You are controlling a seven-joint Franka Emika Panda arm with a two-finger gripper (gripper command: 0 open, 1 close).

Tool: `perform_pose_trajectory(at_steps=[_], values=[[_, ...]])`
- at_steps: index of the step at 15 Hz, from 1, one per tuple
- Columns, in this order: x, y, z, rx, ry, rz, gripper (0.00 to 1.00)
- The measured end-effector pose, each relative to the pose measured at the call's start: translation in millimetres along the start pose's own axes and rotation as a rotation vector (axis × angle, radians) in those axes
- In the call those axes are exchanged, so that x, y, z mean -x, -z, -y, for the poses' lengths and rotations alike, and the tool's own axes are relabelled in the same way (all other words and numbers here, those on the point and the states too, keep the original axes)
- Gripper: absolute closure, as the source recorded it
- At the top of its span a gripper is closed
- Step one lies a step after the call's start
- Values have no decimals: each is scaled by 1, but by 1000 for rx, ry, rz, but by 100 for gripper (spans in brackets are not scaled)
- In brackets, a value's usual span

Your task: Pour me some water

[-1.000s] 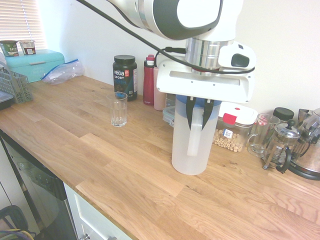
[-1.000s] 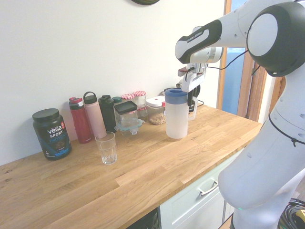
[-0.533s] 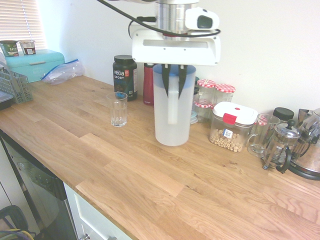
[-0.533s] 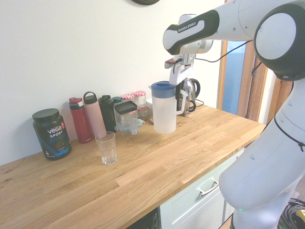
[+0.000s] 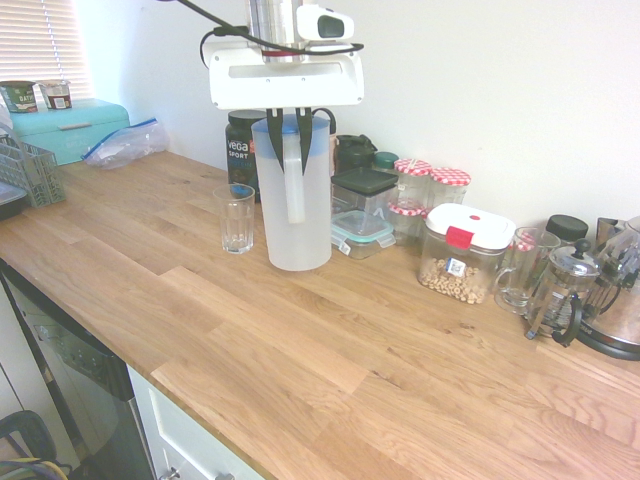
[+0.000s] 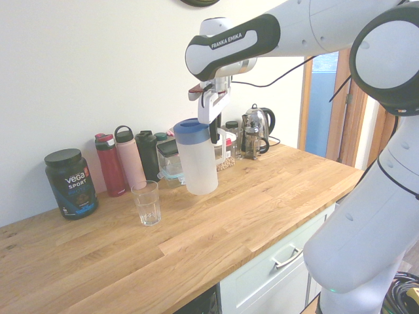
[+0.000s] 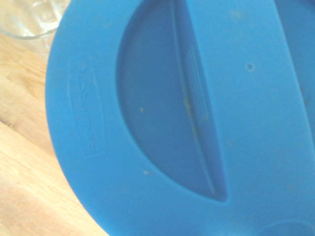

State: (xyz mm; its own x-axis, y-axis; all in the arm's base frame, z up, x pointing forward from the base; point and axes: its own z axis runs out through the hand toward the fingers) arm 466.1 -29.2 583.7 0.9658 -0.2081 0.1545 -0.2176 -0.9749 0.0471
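- Gripper [image 5: 294,172] pinching the handle [image 5: 295,198] of a frosted, blue-lidded pitcher [image 5: 312,225].
- Pitcher leaning slightly in the second exterior view; its base is clear of the wooden counter [image 5: 240,340].
- In the first exterior view, drinking glass [image 5: 237,222] at the pitcher's nine o'clock, upright; cereal container [image 5: 462,262] towards four o'clock.
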Motion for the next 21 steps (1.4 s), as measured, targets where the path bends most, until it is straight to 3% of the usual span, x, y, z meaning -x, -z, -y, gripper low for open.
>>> perform_pose_trajectory(at_steps=[3,10,15,21], values=[[-4,3,33,54,66,12,100],[-21,-8,90,291,208,47,100],[5,0,145,386,305,45,100],[16,-21,167,571,400,88,100]])
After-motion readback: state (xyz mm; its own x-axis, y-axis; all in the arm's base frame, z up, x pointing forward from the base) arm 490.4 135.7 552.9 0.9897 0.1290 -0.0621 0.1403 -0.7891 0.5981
